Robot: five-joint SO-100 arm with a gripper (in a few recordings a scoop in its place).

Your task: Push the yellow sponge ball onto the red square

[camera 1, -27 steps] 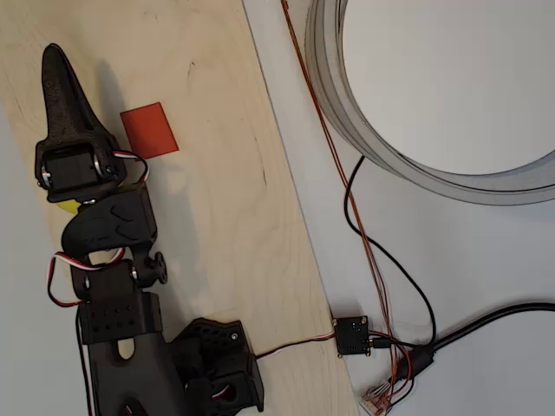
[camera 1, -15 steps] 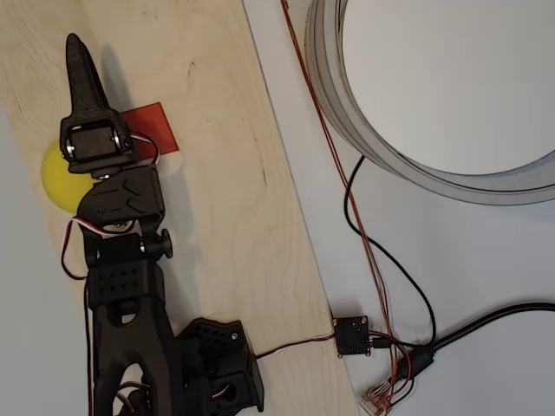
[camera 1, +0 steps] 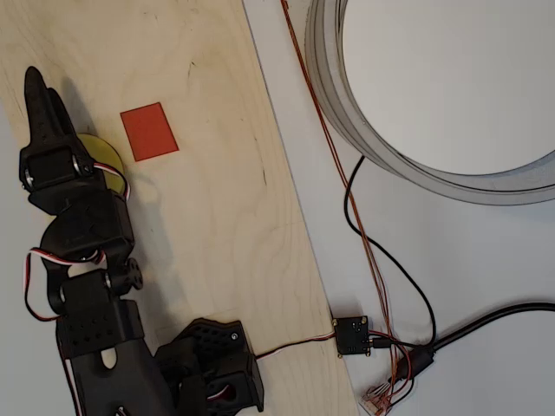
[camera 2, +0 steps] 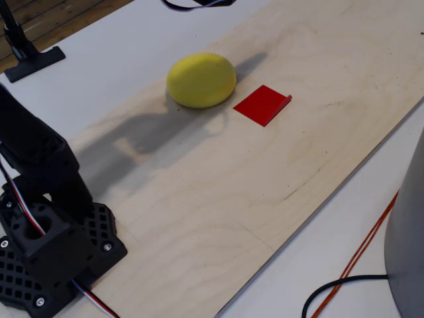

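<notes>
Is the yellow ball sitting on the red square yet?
No. In the fixed view the round yellow foam ball rests on bare wood beside the flat red square patch, a narrow gap between them.

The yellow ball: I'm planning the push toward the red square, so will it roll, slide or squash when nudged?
The ball is rounded and sits free on the smooth board, so it will likely roll and may overshoot the square lying just beside it. Its matte, foam-like surface suggests it is light and gives slightly. The slightly flattened shape may make it wobble off line.
</notes>
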